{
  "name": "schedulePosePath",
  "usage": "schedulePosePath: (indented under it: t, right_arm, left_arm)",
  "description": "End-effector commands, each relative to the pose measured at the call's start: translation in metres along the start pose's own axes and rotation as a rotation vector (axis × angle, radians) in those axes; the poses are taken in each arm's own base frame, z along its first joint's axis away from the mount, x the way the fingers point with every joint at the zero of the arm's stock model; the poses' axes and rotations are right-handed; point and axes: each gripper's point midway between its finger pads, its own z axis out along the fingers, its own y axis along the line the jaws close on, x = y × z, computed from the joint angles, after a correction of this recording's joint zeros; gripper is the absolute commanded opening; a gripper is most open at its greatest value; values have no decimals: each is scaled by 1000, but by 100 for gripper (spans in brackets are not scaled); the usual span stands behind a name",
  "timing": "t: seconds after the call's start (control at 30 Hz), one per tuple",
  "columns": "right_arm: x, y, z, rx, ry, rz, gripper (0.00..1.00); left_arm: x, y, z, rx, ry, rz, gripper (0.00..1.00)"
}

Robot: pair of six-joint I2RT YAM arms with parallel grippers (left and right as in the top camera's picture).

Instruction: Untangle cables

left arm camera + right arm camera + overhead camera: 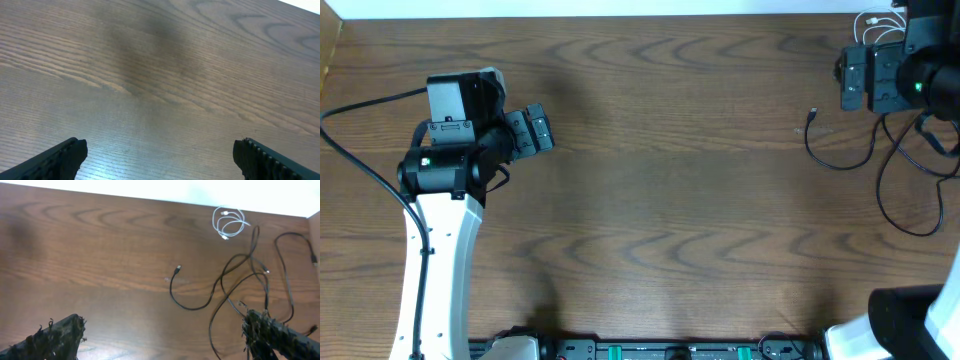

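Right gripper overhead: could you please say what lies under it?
Black cables trail out from beneath the right gripper; a white cable shows beside it. Their crossings underneath are covered.

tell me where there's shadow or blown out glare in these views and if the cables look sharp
Right wrist view: the thin black cables read sharp, and the white coiled cable lies close to a blown-out white strip along the top. Left wrist view: a soft dark shadow patch lies on the brown wooden table. Overhead view: soft shadows by the left gripper and near the bottom edge, crisp wood grain.
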Motion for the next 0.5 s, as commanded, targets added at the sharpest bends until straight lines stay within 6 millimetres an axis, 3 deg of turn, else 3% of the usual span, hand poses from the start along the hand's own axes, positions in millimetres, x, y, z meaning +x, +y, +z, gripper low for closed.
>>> schedulePosePath:
  t: [0.0, 0.27, 0.47]
  right_arm:
    - [2, -9, -13, 41, -47, 22, 99]
    - [10, -10, -5, 47, -161, 33, 99]
    - [30, -24, -5, 87, -249, 70, 99]
  left_arm:
    - [-1, 2, 1, -5, 0, -1, 98]
    - [-1, 2, 1, -5, 0, -1, 98]
    - [-1, 2, 1, -5, 0, -1, 98]
